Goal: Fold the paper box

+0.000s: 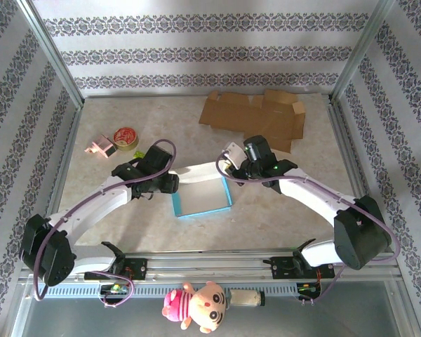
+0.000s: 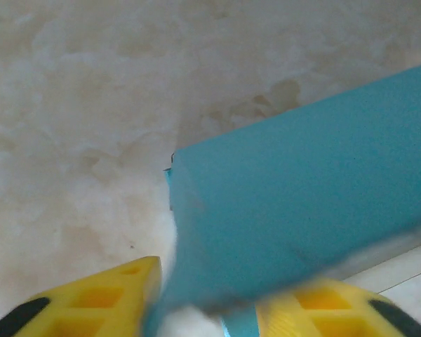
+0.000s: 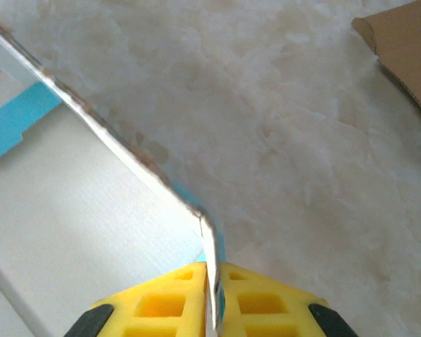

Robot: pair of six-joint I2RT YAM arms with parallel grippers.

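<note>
I see the blue box (image 1: 202, 197) mid-counter (image 1: 161, 126), my left pincer (image 2: 203, 302) closing on its left wall, my right pincer (image 3: 212, 298) pinching its far right wall; cardboard (image 1: 256, 116) lies farther back.

- No text, label, brand, number or sign can be read in any of the three views.
- The tape roll (image 1: 125, 137), toward ten o'clock on the bench (image 1: 161, 116), carries reddish marks on its face; they may be print, but they are too small and blurred to make out.
- The flat brown cardboard (image 1: 256, 118) toward one o'clock has bare faces with no lettering that can be read.
- The blue paper box (image 1: 201, 197) near the middle is plain blue outside and plain white inside in the top and wrist views.
</note>
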